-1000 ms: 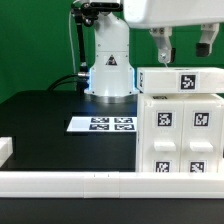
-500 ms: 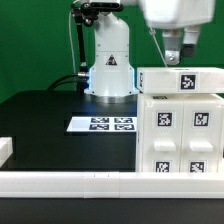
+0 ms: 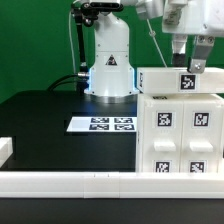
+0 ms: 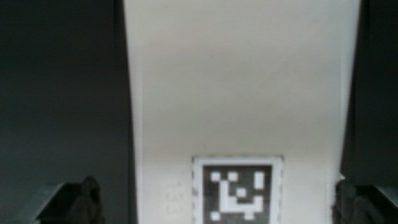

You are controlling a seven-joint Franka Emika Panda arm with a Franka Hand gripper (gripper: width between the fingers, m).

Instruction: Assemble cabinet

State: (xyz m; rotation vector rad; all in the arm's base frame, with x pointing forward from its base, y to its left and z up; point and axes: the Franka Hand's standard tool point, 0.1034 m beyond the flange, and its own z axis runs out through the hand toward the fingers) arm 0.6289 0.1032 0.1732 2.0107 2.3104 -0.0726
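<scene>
The cabinet stands on the black desk, with the marker board lying just beside it toward the exterior view's left. My jaws hang spread above the cabinet's tagged top slab, one finger on either side, gripping nothing.

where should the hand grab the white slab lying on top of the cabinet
Across its narrow width, coming straight down from above. The slab is long and lies flat on the cabinet. In the wrist view, the fingers of the open hand sit outside its two long edges, so it should fit.
</scene>
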